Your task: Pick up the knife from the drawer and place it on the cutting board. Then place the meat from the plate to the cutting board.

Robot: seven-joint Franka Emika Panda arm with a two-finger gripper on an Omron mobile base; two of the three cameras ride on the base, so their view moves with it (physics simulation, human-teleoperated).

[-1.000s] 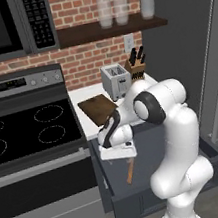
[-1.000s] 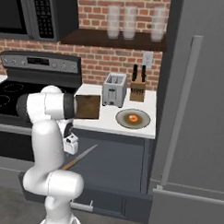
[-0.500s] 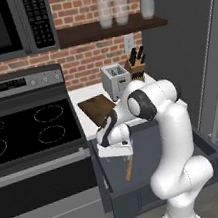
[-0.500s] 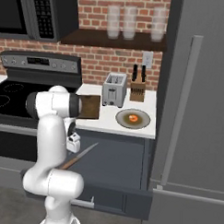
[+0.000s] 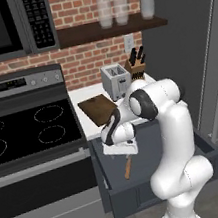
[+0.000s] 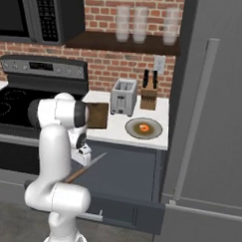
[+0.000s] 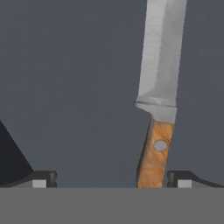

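Arm folded low, claw (image 7: 109, 179) pointing down, fingers spread wide.

The knife (image 7: 158, 87) had a silvery blade and an orange-brown wood handle with one grey rivet. The drawer (image 5: 217, 150) was dark slate grey, the cutting board (image 5: 98, 110) dark brown, the plate (image 6: 144, 128) beige, the meat (image 6: 143, 127) orange, and the wall (image 6: 103, 67) red brick.

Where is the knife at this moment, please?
The knife lies on the floor of the open drawer, just below the gripper. In the hand view it sits right of centre, its wooden handle beside the right fingertip.
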